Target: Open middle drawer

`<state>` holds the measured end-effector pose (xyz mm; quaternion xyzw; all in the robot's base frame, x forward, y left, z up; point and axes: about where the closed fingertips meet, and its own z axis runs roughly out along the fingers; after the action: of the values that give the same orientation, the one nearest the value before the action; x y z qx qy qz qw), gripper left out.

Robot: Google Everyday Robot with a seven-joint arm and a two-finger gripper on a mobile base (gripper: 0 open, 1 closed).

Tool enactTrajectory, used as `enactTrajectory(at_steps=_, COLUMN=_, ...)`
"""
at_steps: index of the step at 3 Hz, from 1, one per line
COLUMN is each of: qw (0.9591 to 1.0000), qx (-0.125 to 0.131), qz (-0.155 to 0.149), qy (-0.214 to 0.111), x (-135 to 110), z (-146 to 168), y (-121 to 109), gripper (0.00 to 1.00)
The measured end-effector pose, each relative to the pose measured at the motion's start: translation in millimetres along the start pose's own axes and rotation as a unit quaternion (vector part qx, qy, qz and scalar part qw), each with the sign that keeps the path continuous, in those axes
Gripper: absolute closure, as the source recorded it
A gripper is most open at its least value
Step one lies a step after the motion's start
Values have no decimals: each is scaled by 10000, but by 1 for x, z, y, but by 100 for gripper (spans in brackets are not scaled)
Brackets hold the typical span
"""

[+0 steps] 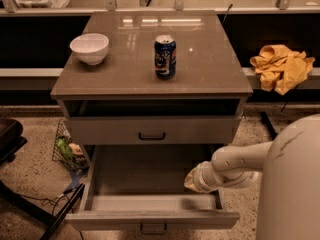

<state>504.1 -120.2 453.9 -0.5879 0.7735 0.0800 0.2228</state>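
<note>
The middle drawer (150, 204) is pulled far out of the grey-beige cabinet. Its box interior is bare, and its small black bar handle (152, 228) shows on the front panel at the bottom edge of the view. My gripper (192, 181) is at the end of the white arm, above the right side of the open drawer's interior, behind the front panel and clear of the handle. The closed drawer above it (151, 130) has its own black handle.
On the cabinet top (210, 69) stand a white bowl (89, 48) at the left and a blue soda can (165, 57) in the middle. A yellow cloth (281, 66) lies on a ledge at the right. A wire basket with packets (67, 151) and cables sit on the floor at the left.
</note>
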Motion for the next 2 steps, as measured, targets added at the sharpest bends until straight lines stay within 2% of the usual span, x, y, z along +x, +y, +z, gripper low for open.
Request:
enactTrajectory(at_steps=1, qw=9992, qx=-292, qz=255, qy=-118, x=21, z=30, y=16, gripper=100)
enactTrajectory(at_steps=2, qw=9963, qx=-503, qz=640, qy=-282, x=47, z=46, y=49, gripper=100)
